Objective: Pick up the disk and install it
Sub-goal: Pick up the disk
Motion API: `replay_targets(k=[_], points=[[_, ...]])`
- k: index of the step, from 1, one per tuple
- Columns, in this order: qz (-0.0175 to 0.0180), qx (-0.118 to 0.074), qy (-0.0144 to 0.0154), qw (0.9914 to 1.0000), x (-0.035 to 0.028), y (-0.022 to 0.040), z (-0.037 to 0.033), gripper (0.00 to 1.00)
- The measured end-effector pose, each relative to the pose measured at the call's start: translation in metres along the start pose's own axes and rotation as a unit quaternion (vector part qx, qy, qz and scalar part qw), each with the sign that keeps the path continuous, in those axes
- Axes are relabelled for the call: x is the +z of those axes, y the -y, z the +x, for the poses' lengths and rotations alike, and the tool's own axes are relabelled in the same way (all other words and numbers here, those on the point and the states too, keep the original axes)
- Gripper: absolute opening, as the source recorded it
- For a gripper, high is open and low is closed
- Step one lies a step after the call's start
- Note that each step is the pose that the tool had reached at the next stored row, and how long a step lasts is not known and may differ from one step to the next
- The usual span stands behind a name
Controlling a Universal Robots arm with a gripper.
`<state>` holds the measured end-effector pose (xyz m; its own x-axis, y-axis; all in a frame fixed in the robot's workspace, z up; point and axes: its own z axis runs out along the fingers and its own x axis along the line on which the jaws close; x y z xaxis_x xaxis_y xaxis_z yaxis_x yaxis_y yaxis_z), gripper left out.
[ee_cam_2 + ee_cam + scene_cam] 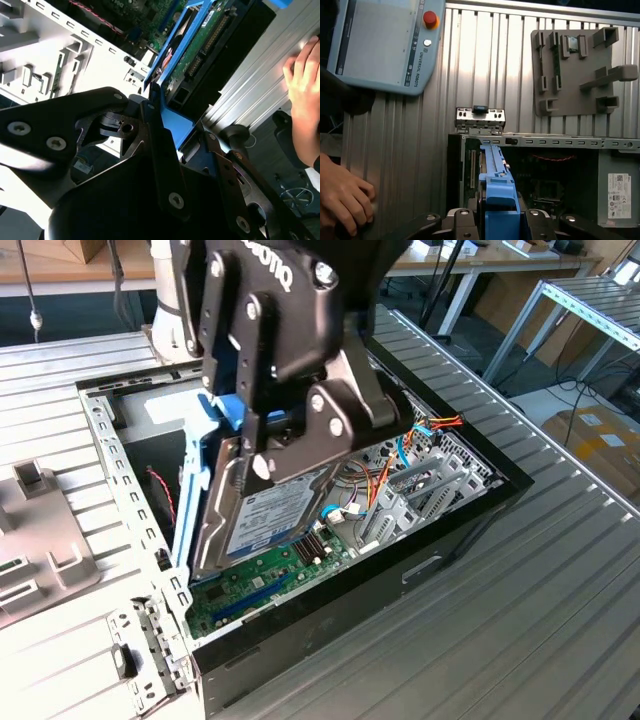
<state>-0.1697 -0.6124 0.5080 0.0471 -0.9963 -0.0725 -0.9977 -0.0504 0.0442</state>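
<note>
gripper [258,430]: clenching on the disk's light-blue carrier end
disk [272,518]: hanging tilted inside the open computer case [330,618], lower end sitting just above the motherboard [262,585]
handling: probably behaving stiff, fairly heavy, shock-sensitive, plastic rails flexing slightly
hold: favouring the carrier frame, sparing the circuit side

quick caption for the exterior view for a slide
The gripper holds the disk by its blue end, tilted over the open computer case on the ribbed metal table.
</note>
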Motion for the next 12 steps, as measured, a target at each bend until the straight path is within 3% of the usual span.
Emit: replay_targets(k=[6, 12], points=[[-0.0002, 0.000, 0.0000, 1.00000, 0.0005, 0.0200, 0.0009, 0.37], [-0.0002, 0.000, 0.0000, 1.00000, 0.0009, 0.0297, 0.0002, 0.37]])
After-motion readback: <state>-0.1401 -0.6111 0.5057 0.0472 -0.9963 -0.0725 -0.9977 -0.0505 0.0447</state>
